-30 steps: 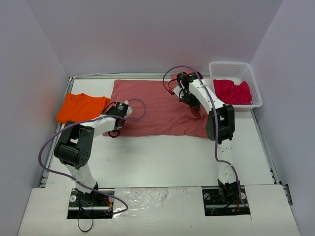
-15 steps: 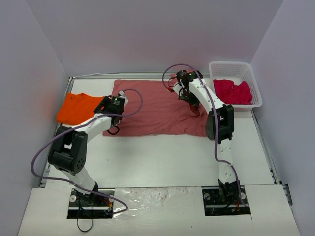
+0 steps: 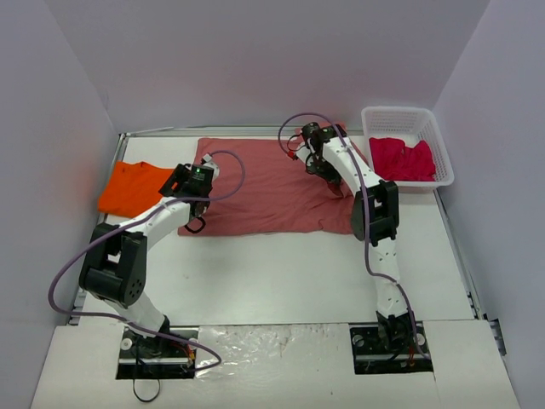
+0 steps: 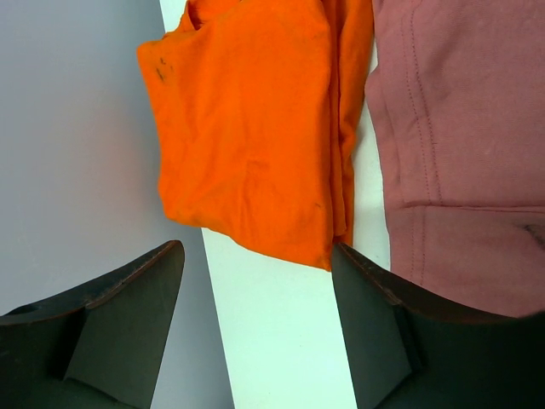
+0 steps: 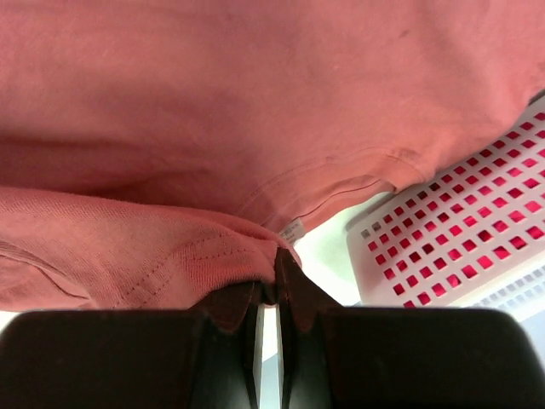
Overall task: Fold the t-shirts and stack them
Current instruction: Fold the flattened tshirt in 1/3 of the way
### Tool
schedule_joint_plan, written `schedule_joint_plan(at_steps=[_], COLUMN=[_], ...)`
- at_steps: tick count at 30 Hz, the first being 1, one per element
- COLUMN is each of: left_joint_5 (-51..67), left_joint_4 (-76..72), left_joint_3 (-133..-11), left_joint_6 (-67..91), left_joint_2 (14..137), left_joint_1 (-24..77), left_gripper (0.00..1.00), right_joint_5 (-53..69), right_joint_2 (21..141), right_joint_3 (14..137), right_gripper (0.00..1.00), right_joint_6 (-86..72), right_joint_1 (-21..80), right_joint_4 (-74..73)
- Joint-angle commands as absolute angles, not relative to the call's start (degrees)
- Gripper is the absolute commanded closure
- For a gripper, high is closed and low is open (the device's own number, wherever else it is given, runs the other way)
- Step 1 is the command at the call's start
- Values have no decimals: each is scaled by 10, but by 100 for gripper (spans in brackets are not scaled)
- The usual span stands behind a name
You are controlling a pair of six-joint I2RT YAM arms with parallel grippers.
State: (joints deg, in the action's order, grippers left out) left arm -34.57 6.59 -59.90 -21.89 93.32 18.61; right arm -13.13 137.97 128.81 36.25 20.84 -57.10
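A large brick-red t-shirt lies spread across the back of the table. My right gripper is shut on a bunched fold of the red t-shirt near its right side, with the cloth pinched between the fingertips of the right gripper. An orange t-shirt lies at the far left. My left gripper hangs open over bare table between the orange t-shirt and the red shirt's left edge. Nothing sits between the fingers of the left gripper. A crimson-pink t-shirt lies in the basket.
A white perforated basket stands at the back right, close to the right gripper, and its wall shows in the right wrist view. Grey walls close in the table on the left, back and right.
My left gripper has opened and swung left and farther back, off the red shirt toward its left edge. The right gripper shifted slightly, still pinching the cloth.
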Motion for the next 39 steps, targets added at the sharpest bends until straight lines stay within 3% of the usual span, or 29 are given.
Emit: schedule_joint_plan(at_steps=[1, 2, 4, 5, 9, 14, 20, 23, 24, 39], left_joint_5=[-352, -350, -347, -346, -339, -337, -337, -336, -334, -328], left_joint_4=[68, 69, 71, 70, 77, 84, 89, 91, 91, 89], left_joint_3=[-610, -610, -611, -610, -613, -610, -609, -609, -609, -608], left_joint_6=[-204, -203, -201, -201, -196, -192, -192, -190, -189, -187], left_joint_2=[928, 930, 935, 935, 940, 941, 935, 932, 932, 940], left_joint_1=[180, 180, 180, 180, 180, 180, 180, 180, 180, 180], left_gripper=[31, 31, 31, 31, 31, 31, 31, 31, 31, 31], right_joint_5=[-156, -157, -168, -172, -195, -220, -206, -188, -182, -95], right_joint_2=[1385, 1388, 1391, 1394, 1392, 1376, 1340, 1303, 1293, 1184], right_joint_3=[1314, 1314, 1315, 1317, 1319, 1319, 1286, 1239, 1228, 1067], right_gripper=[100, 100, 72, 65, 49, 47, 52, 83, 100, 100], right_joint_6=[371, 371, 368, 364, 343, 317, 301, 292, 287, 269], right_joint_1=[215, 216, 217, 216, 216, 213, 207, 207, 207, 207], right_joint_4=[-582, -578, -569, -558, -513, -441, -432, -432, -432, -445])
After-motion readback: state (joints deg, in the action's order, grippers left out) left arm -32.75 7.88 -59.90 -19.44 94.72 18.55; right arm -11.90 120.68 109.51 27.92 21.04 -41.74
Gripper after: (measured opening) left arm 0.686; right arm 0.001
